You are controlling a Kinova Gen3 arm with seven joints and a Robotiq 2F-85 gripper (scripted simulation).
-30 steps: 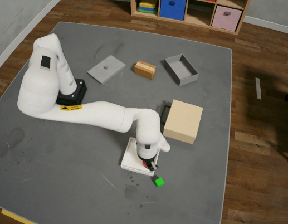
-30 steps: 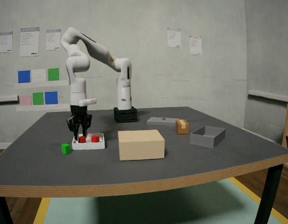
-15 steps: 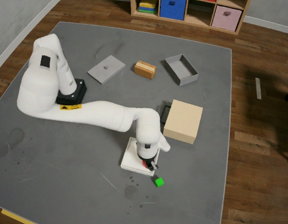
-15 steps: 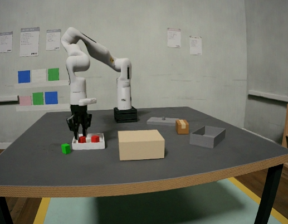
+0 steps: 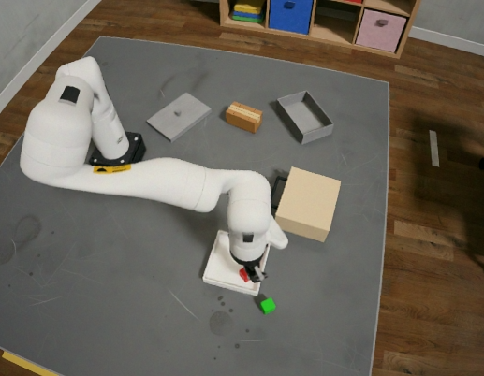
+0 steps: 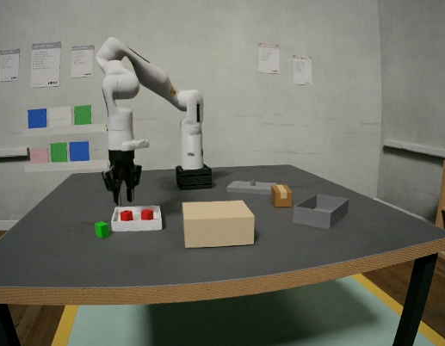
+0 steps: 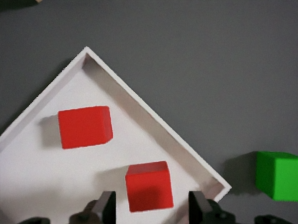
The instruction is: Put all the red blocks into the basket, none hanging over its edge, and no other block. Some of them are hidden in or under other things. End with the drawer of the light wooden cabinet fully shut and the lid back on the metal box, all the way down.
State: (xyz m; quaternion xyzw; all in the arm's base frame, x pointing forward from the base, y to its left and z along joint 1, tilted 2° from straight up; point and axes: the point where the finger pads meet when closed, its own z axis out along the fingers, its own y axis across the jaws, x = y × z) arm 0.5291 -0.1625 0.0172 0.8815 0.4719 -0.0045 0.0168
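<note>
Red blocks sit in the white basket. They look small, hard and light; pinch two flat sides. The gripper hangs open above one, holding nothing.

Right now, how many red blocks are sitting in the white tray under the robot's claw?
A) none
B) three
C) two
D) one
C. The wrist view shows two red blocks in the white tray: one farther in and one near the corner below the open gripper, which holds nothing. The green block lies outside the tray.
</note>
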